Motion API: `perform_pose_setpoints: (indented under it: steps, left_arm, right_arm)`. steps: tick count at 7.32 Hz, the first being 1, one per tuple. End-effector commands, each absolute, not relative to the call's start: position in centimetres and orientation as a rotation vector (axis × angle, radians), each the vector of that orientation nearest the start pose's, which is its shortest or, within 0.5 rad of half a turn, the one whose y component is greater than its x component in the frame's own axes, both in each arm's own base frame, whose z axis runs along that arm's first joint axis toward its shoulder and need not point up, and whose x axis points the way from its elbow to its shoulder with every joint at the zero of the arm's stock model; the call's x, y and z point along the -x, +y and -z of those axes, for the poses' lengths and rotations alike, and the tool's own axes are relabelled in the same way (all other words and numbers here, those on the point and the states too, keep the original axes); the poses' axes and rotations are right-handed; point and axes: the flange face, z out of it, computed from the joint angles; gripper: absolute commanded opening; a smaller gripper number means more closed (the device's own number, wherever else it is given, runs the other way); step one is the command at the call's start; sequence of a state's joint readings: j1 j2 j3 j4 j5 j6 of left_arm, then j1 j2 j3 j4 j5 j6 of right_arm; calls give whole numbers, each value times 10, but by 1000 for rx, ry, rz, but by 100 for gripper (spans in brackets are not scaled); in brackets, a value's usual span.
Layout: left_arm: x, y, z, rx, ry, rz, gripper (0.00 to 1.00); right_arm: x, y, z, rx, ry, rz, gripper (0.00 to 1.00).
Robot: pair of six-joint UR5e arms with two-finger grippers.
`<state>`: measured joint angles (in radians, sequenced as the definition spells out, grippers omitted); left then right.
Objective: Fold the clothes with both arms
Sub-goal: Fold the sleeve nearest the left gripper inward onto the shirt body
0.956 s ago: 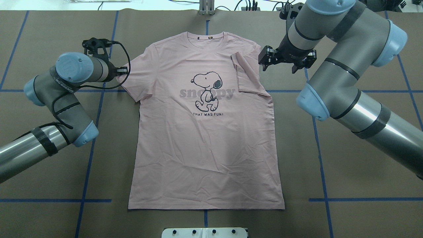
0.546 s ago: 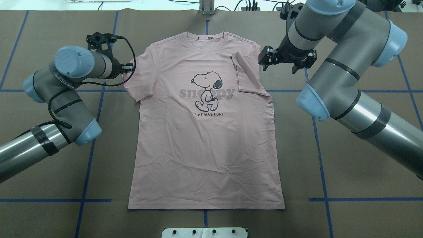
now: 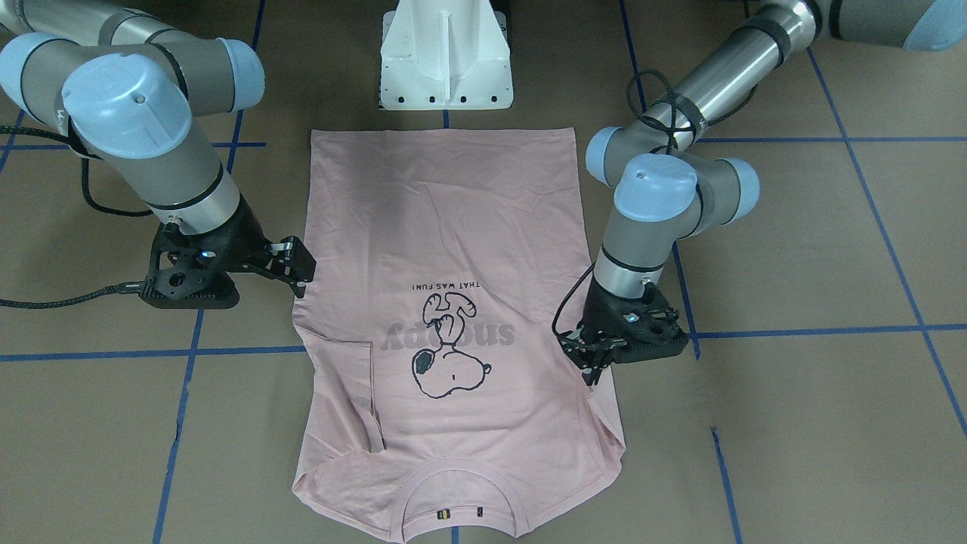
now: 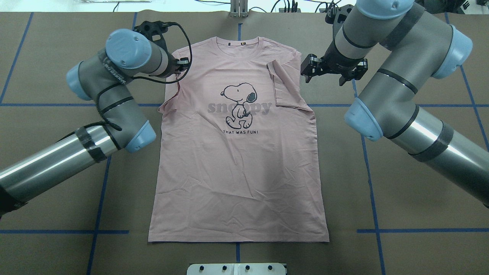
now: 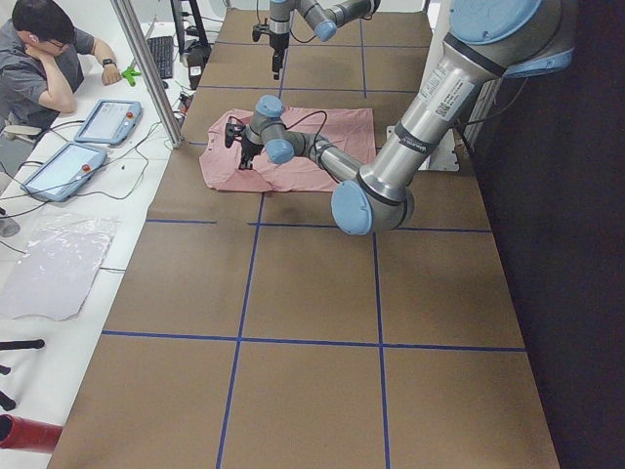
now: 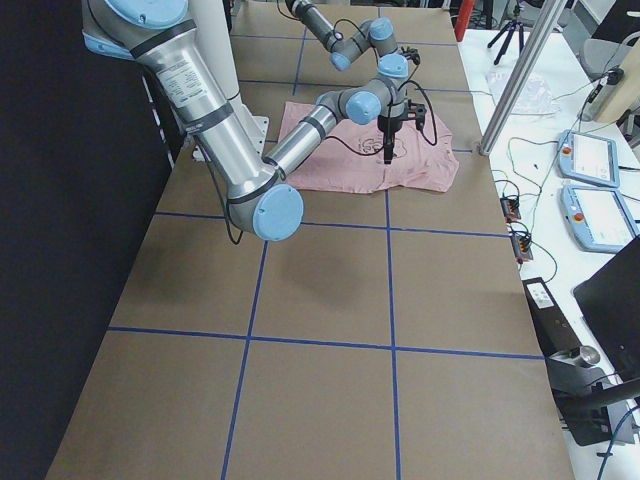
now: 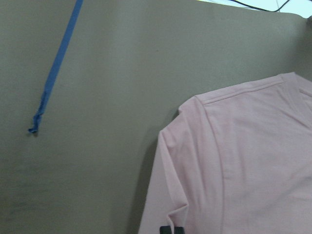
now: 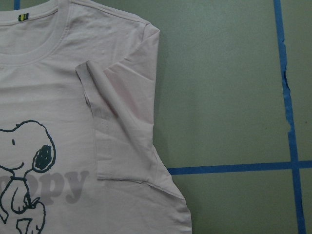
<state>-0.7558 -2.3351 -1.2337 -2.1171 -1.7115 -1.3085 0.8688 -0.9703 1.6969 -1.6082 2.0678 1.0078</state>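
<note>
Table point(image 4: 412, 160) of brown paper crossed by blue tape lines point(image 4: 372, 198), bearing the T-shirt point(image 4: 237, 172). The shirt lies flat and print side up, hem toward the robot's base and collar away from it.

Left arm point(image 4: 114, 88): a second ago it stood out beside the shirt. It has now swung inward, to the shoulder seam.

Right arm point(image 4: 386, 57): scarcely moved.

Left-side sleeve point(image 4: 170, 97): no longer spread on the paper, it is drawn in and bunched along the edge of the body.

Right-side sleeve point(image 4: 284, 86): already folded over the chest, just beside the dog print point(image 4: 238, 105).

Left gripper point(image 3: 593, 369): fingers pinched together on the sleeve fabric, as far as the front-facing view lets me judge.

Right gripper point(image 4: 323, 79): fingers spread wide with nothing between them, hovering just off the shirt's shoulder.

I read this as the second sleeve fold under way — once I lay this sleeve down, both sleeves are in and only the body folds remain.
</note>
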Motion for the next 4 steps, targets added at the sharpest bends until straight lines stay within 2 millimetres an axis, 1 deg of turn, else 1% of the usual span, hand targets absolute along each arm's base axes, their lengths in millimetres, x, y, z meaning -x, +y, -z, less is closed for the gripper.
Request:
perform_pose_setpoints:
  steps: [1, 2, 3, 4]
  left_arm:
    - [-533, -650, -228, -321, 945, 448, 0]
    - [-548, -637, -232, -305, 948, 436, 0]
    - [-554, -631, -234, -295, 951, 442, 4]
    - [-557, -628, -231, -304, 976, 434, 99]
  right_arm:
    - [364, -564, -259, -83, -819, -115, 100]
    - [364, -564, -260, -82, -818, -115, 100]
    - [364, -563, -261, -80, -817, -114, 100]
    - [365, -563, -262, -81, -816, -113, 100]
